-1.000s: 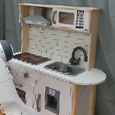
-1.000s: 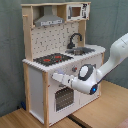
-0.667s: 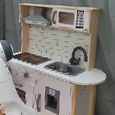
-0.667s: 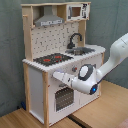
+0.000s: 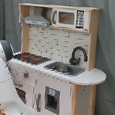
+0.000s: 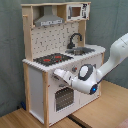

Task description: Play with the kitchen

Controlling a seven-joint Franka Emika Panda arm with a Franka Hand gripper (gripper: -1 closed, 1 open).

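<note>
The gripper [image 6: 56, 74], its closure impossible to tell, reaches to the kitchen [image 6: 55, 35] front panel just below the stovetop [image 6: 52, 58], apparently to work the knobs.

**Almost nothing has shifted in the last second**

In both exterior views the white robot arm [image 6: 90, 77] sits where it was, its forward end at the front of the tall white and light-wood toy kitchen [image 6: 37, 80], below the stovetop, left of centre in the second exterior view. The gripper has turned a little in place. Nothing on the kitchen has moved.
</note>
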